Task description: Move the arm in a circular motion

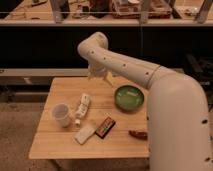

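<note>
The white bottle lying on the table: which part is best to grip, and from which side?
Probably the white bottle at mid-body, from straight above: it lies on its side on the table, so its narrow flanks are free. The gripper hangs over the table, near its far edge.
</note>
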Robot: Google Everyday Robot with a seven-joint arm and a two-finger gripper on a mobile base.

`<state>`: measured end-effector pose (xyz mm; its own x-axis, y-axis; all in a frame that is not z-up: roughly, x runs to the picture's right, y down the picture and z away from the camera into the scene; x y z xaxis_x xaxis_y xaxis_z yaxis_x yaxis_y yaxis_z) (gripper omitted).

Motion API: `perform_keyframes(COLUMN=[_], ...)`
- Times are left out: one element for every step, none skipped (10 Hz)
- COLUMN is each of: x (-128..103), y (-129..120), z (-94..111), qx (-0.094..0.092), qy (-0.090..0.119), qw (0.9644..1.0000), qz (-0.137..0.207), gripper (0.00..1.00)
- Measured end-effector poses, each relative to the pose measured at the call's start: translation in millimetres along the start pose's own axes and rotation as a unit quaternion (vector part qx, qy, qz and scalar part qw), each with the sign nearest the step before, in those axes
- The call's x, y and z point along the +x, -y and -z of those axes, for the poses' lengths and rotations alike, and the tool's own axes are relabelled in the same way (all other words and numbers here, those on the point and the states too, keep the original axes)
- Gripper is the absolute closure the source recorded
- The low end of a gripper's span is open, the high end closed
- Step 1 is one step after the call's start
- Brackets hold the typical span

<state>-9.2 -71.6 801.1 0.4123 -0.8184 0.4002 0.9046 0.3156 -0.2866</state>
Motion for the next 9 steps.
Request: perform_keyframes(x=[20.6,38.7,56.6,73.5,82.5,86.3,83.9,72.4,53.1], y=[-1.2,-6.9,-22.5,-47.4,-74.4,-108.1,-142.3,-180.2,-214.0], z=[6.5,13.8,22.5,32.0,38.7,44.7,49.8,52.8,49.0], qx=[-0.001,0.001,0.004,0.015,0.023,0.032,0.04,0.048,0.049], qy=[-0.014,-0.025,-0.034,-0.044,-0.049,-0.053,-0.056,-0.057,-0.052], qw=[0.9998,0.9993,0.9981,0.9948,0.9905,0.9838,0.9755,0.965,0.9552], qz=[-0.012,-0.028,-0.052,-0.091,-0.126,-0.168,-0.209,-0.252,-0.287], gripper=[0.2,0.2,0.2,0.2,0.2,0.2,0.2,0.2,0.2])
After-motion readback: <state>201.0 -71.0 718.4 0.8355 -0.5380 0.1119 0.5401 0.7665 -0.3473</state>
